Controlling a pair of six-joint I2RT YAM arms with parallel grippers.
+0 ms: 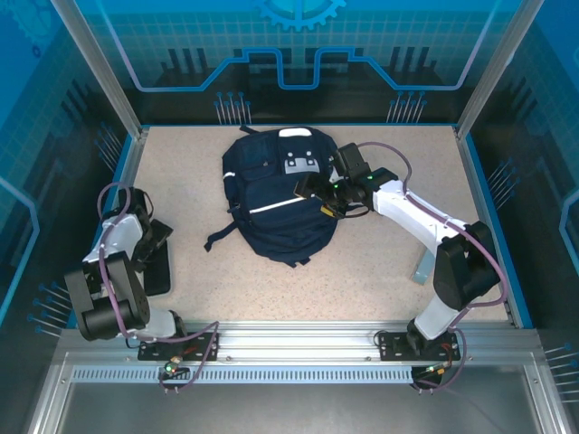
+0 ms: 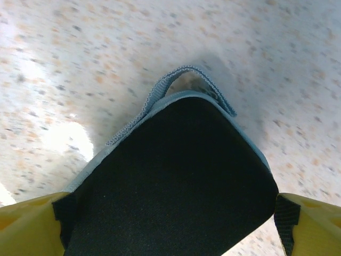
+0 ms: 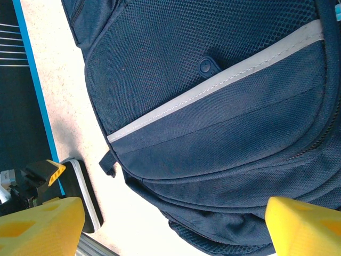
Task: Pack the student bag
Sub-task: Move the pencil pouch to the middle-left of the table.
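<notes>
While apart, one bag (image 1: 276,203), one pouch (image 2: 176,192).

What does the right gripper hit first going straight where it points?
Likely the large navy-blue fabric backpack: the right gripper, jaws open, points at it beside the white stripe; the gap is unclear.

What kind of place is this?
Probably a robot lab booth: a left arm and a right arm bolted at the edge of a speckled table, with blue printed walls around it.
</notes>
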